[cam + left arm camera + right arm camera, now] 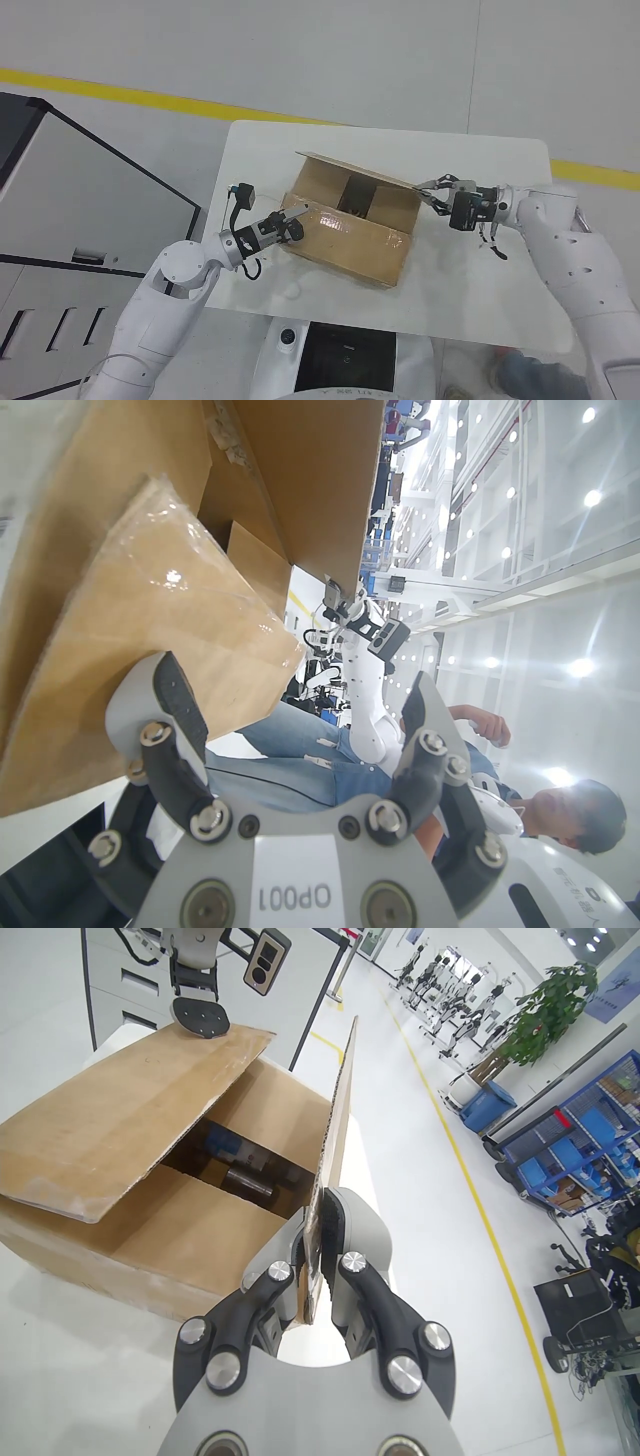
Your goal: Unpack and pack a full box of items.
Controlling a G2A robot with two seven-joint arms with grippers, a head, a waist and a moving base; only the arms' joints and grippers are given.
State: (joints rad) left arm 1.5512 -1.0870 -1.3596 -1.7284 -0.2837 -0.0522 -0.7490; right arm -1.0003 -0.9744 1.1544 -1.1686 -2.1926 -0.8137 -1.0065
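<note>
Right end effector (pixel 316 1223) pinches the cardboard box (pixel 165 1233) by its corrugated flap (pixel 345 1118).

Left gripper (pixel 295 682) is held spread wide, one pad (pixel 177 695) laid against the taped flap (pixel 165 600). Right gripper (pixel 334 600) is seen at the raised flap (pixel 300 460) corner.

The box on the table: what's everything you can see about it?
The box is plain brown corrugated cardboard, sitting on a white table, half open. One long flap stands upright, pinched at its edge by the right gripper. The opposite flap slopes over the opening, clear tape remnants on it, with a pad of the open left gripper against its far end. Dark cylindrical items lie inside.
</note>
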